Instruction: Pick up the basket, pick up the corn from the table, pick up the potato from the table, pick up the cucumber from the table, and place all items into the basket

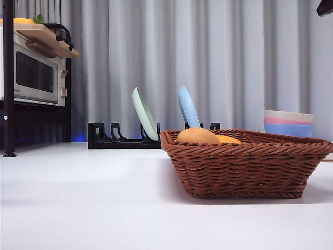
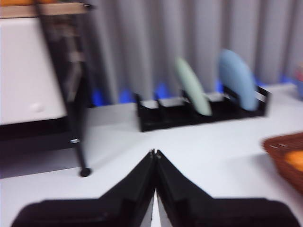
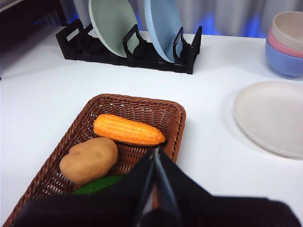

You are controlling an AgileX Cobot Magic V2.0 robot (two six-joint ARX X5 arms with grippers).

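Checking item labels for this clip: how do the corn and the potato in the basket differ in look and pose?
The corn is glossy orange-yellow with bumpy kernel rows; the potato is smooth, matte tan-brown. The corn is a slim tapered cob; the potato is a rounder, thicker lump. The corn lies across the basket, and the potato sits beside it, next to the cucumber. Both rest inside the basket, held by neither gripper.

no readable text showing; small mark on microwave front staying too tiny and blurred to read.
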